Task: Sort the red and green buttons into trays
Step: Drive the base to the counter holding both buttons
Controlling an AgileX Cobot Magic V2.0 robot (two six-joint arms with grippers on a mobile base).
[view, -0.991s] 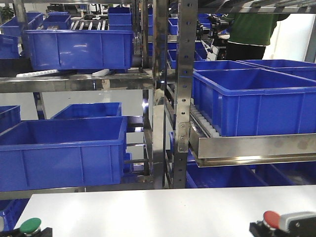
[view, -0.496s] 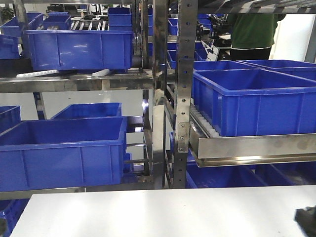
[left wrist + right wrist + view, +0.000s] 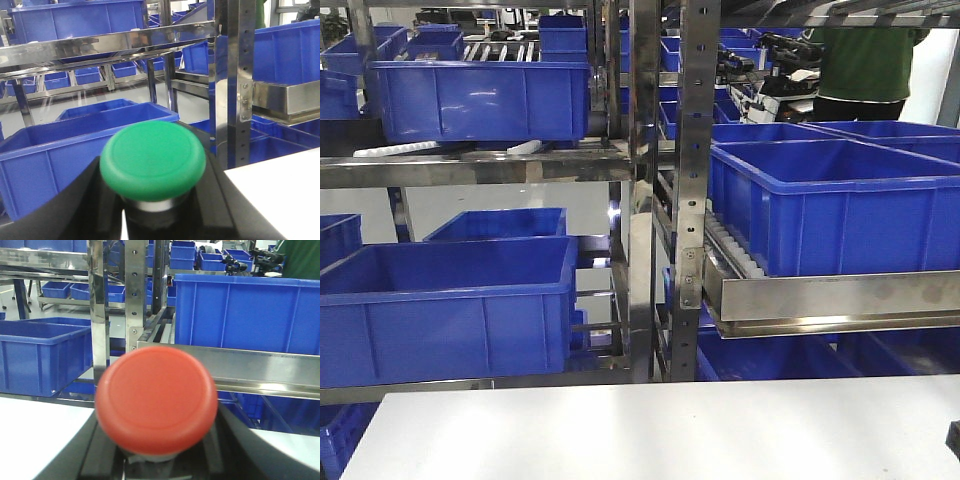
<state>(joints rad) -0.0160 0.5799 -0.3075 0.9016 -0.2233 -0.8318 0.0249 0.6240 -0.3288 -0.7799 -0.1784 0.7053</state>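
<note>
Lifted clear of the front view's lower corners since two seconds earlier. Showed green round mushroom-capped push button at lower centre of left wrist view, clamped between dark left fingers; red round mushroom-capped push button at lower centre of right wrist view, clamped between right fingers, white flat surface behind.

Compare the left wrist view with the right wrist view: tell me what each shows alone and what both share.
Only the left wrist view shows the green button, close up, with a corner of the white table to its right. Only the right wrist view shows the red button, close up, with table on both sides. Both share blue crates and the steel rack behind the cap.
</note>
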